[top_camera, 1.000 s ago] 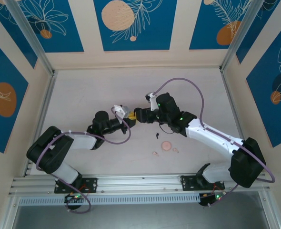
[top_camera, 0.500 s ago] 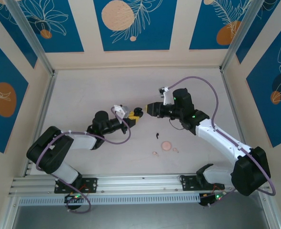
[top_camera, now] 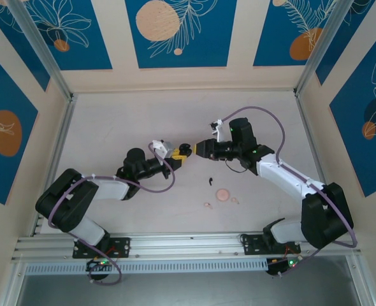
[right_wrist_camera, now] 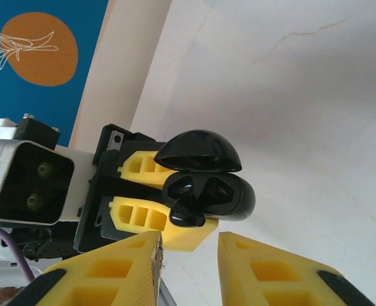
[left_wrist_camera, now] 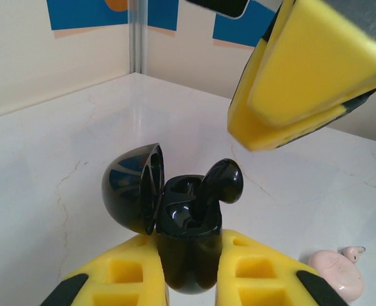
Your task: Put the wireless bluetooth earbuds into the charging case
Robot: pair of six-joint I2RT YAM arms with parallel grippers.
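Observation:
My left gripper (top_camera: 179,153) is shut on the black charging case (left_wrist_camera: 188,255), holding it off the table with its lid (left_wrist_camera: 134,188) swung open. One black earbud (left_wrist_camera: 223,180) stands partly in the right-hand slot, its head sticking out above the rim. The other slot looks empty. My right gripper (top_camera: 197,148) hovers just right of the case, open, with nothing between its yellow fingers (right_wrist_camera: 121,268). In the right wrist view the case (right_wrist_camera: 229,194) and the protruding earbud (right_wrist_camera: 188,215) sit right ahead of my fingertips. Another black earbud (top_camera: 211,180) lies on the table.
A round pale pink case (top_camera: 224,194) lies on the table toward the front, with a pink earbud (top_camera: 208,204) to its left and another (top_camera: 234,201) to its right. Walls with blue panels close in the white table.
My right gripper drew back to the right from the case, then edged toward it again, its jaws narrowing. The left gripper and case have stayed put.

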